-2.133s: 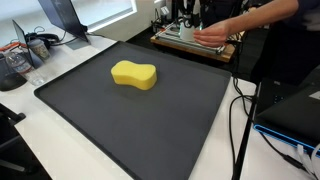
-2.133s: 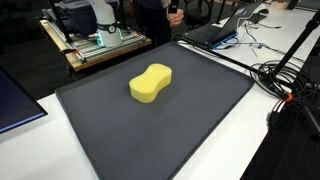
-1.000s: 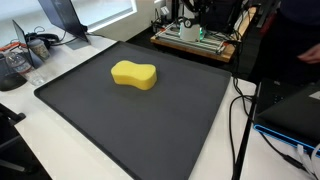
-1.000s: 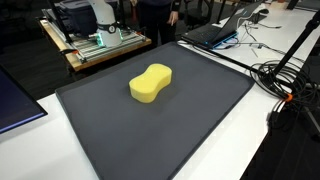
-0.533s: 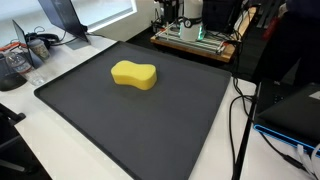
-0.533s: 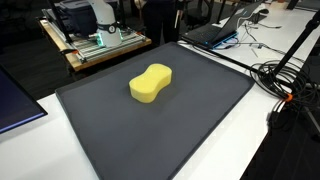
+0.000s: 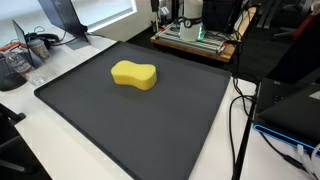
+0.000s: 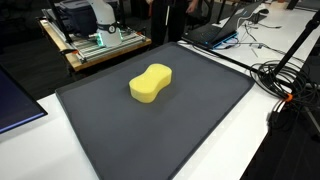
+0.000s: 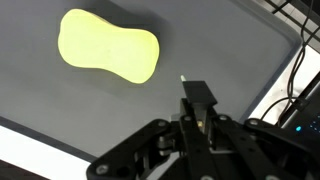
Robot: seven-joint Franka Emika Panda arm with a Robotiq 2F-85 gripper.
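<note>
End effector [image 9: 197,98] — near yellow sponge [image 9: 108,45]

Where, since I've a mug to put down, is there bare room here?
The dark mat is bare all around the yellow sponge, widest between the sponge and its near edge. Crowded: the cables beside the mat.

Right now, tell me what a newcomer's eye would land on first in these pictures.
A bright yellow sponge, pinched at the waist, lies alone on a large dark mat in both exterior views. In the wrist view the tool hangs above the mat beside the sponge, clear of it. In an exterior view a tangle of black cables crowds the white table next to the mat.
</note>
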